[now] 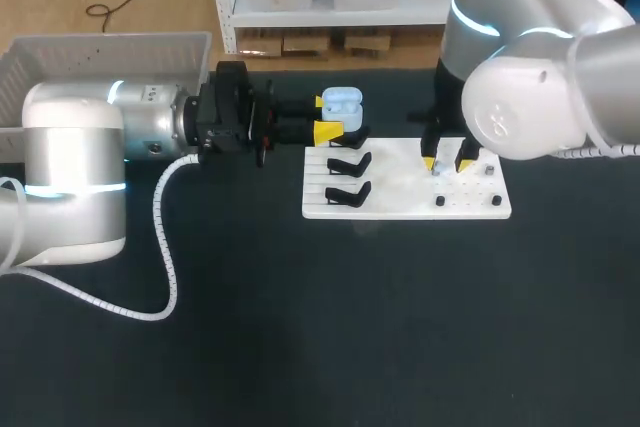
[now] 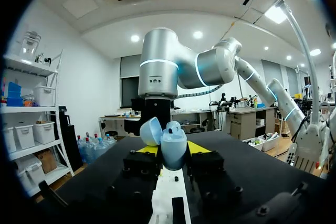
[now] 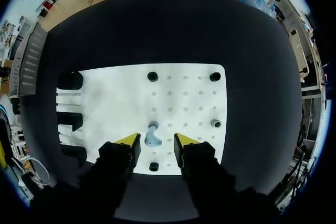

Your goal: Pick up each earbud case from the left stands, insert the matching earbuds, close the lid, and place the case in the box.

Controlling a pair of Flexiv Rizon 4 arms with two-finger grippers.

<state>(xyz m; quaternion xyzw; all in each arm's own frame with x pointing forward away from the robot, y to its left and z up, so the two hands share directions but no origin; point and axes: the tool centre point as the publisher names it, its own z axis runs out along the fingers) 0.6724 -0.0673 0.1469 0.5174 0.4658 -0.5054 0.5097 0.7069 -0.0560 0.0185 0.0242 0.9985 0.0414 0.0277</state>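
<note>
In the head view, one light-blue earbud case [image 1: 342, 100] sits a little above the centre of the picture, with its lid up. The left gripper [image 1: 325, 117] comes in from the left side and holds this case, one yellow tip on each side of it. The case is just past the upper edge of the white board [image 1: 400, 197], not on it. In the left wrist view the case stands upright between the two fingers and the open lid leans to one side. What lies inside the case cannot be told.

The board lies on the black table [image 1: 300, 327], right of centre. Three black stands [image 1: 350, 162] are in a column along its left edge, and none of them carries a case.

The right gripper [image 1: 448, 161] hangs over the right part of the board, pointing down, with its fingers apart. In the right wrist view one light-blue earbud [image 3: 151, 140] stands in a peg on the board between the two yellow tips; neither tip touches it. Five small round pegs [image 3: 215, 76] show on the board - one holds the earbud.

One pale box [image 1: 110, 47] is in the upper left corner of the head view.
</note>
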